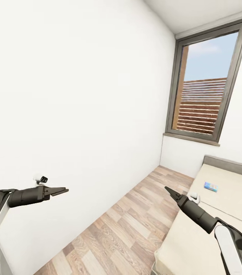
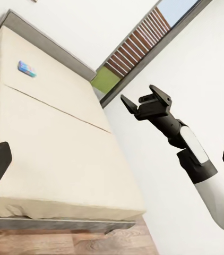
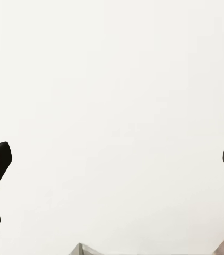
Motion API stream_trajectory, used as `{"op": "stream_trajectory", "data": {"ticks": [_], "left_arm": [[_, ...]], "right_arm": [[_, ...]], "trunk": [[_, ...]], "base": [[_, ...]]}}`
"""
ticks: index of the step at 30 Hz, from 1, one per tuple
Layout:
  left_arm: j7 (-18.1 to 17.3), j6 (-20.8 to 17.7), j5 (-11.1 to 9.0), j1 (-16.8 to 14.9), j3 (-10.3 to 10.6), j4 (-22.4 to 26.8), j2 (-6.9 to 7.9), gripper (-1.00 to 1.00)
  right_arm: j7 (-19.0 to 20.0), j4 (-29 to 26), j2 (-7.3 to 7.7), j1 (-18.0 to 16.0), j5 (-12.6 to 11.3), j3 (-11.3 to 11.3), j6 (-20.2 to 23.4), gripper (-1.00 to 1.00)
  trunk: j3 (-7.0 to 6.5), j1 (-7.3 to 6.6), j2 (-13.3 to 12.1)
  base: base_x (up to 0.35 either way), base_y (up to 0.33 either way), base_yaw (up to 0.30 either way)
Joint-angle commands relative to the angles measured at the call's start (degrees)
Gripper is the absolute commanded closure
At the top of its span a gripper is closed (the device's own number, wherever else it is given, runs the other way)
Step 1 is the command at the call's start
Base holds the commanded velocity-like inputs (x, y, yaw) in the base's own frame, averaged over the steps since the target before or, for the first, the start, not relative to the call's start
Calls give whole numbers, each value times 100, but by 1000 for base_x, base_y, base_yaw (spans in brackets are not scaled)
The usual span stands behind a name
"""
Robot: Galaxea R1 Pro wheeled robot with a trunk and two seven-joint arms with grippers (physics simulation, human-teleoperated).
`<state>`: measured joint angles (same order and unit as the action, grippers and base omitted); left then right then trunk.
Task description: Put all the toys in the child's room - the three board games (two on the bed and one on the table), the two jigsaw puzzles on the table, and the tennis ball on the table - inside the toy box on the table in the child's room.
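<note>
Blue, small and flat, the board game (image 1: 211,186) lies far right on the bed (image 1: 228,198). Likely light, stiff cardboard; pinch it across one edge. Both the left gripper (image 1: 62,190) and the right gripper (image 2: 144,103) hang spread, empty.

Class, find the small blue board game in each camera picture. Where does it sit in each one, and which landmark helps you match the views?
Head view: the board game is at lower right, on the bed near the headboard.
Left wrist view: it is at upper left, on the same bed.
Right wrist view: this camera faces a plain white wall.
Shared landmark: the bed, with the window beyond it.
</note>
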<state>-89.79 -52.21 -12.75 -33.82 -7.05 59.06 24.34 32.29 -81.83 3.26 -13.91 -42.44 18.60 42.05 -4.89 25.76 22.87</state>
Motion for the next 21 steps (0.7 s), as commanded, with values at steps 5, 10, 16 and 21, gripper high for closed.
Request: {"op": "stream_trajectory", "data": {"ticks": [5,10,16,21], "left_arm": [[-21,-61,1,-1,1,0,1,-100],[-21,-61,1,-2,1,0,1,-100],[-21,-61,1,-2,1,0,1,-100],[-21,-61,1,-1,1,0,1,-100]], "right_arm": [[-25,-7,-26,-5,0,51,9,-100],[9,-8,-29,-5,-10,69,5,-100],[23,-8,-19,-4,-17,73,5,-100],[22,-8,-14,-3,-19,73,5,-100]], "trunk": [[3,2,4],[3,2,4],[3,2,4],[3,2,4]], "base": [[0,0,-20],[0,0,-3],[0,0,0],[0,0,0]]}}
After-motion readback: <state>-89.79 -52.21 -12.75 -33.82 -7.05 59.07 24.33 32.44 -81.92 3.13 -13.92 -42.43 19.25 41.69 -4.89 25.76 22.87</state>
